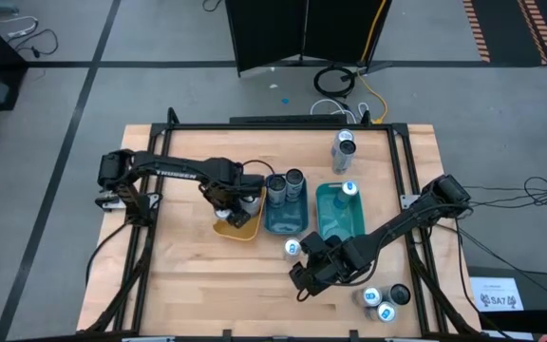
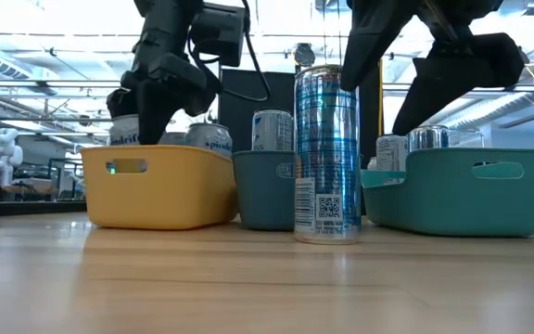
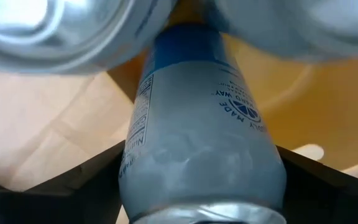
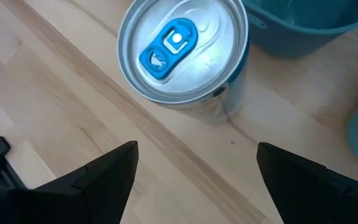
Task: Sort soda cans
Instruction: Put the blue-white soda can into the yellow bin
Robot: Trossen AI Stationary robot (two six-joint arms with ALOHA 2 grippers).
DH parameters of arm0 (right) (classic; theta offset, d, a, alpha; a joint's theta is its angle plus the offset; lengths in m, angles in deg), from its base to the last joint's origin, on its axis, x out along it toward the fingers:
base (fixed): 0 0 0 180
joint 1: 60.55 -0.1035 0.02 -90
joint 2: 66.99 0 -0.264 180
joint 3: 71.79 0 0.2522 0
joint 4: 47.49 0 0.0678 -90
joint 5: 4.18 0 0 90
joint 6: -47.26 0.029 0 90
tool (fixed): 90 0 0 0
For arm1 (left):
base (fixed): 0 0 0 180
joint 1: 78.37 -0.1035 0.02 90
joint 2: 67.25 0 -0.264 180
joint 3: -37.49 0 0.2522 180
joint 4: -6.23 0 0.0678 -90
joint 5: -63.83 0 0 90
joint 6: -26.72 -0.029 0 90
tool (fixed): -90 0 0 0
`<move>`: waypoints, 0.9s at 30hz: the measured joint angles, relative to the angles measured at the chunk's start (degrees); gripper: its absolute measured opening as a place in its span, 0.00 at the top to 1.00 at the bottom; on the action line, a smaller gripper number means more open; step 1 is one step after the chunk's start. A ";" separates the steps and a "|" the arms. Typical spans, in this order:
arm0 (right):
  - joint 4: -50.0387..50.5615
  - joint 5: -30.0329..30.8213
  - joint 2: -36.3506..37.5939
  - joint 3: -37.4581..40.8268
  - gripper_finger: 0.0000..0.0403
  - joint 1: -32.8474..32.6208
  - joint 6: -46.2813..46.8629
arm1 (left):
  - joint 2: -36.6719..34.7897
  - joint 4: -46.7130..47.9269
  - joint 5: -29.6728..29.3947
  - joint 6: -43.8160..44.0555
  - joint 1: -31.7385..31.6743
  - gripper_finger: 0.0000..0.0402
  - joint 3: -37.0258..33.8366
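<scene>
My left gripper (image 1: 231, 201) points down into the yellow tray (image 1: 224, 228), shut on a silver-and-blue soda can (image 3: 197, 124). Two other cans (image 2: 207, 137) stand in that tray beside it. My right gripper (image 1: 302, 269) hangs open over the near middle of the table. Its fingers (image 4: 104, 180) are short of a blue-tabbed can (image 4: 182, 53) that stands on its base on the wood, and they touch nothing. In the low view that can (image 2: 325, 153) stands tall in front of the trays. My left gripper pinches the can's round side near its top rim (image 3: 132, 180) between its two fingers (image 3: 98, 180), which come from above and point down. The can stands upright below them, its lower end inside the yellow tray. The tray wall hides whether it rests on the floor.
A blue-grey tray (image 1: 283, 220) with two cans and a teal tray (image 1: 335, 220) with one blue-tabbed can (image 1: 349, 188) stand right of the yellow one. Two cans sit toward the far edge. Three cans (image 1: 385, 302) cluster at the near right corner.
</scene>
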 joint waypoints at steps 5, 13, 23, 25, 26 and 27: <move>0.39 0.00 0.00 0.00 0.20 0.02 0.01 | 0.15 -2.99 -1.57 -1.62 -0.06 0.13 0.00; 1.07 -0.05 0.00 0.00 0.20 -0.07 0.31 | 0.15 -4.74 -4.30 -1.31 -0.01 0.13 -0.02; 1.24 -0.63 0.00 0.00 0.20 -0.48 0.61 | 0.15 -3.92 -4.10 -1.30 -0.01 0.13 1.21; 1.24 -0.83 0.00 0.00 0.20 -0.49 0.63 | 0.15 -3.75 -4.08 -1.25 -0.01 0.13 2.05; 1.24 -0.83 0.00 0.00 0.20 -0.50 0.63 | 0.03 -3.58 -4.04 -1.23 -0.01 0.13 2.31; 1.22 -0.83 0.00 0.00 0.20 -0.50 0.63 | -0.11 -3.38 -4.04 -1.23 -0.01 0.13 2.58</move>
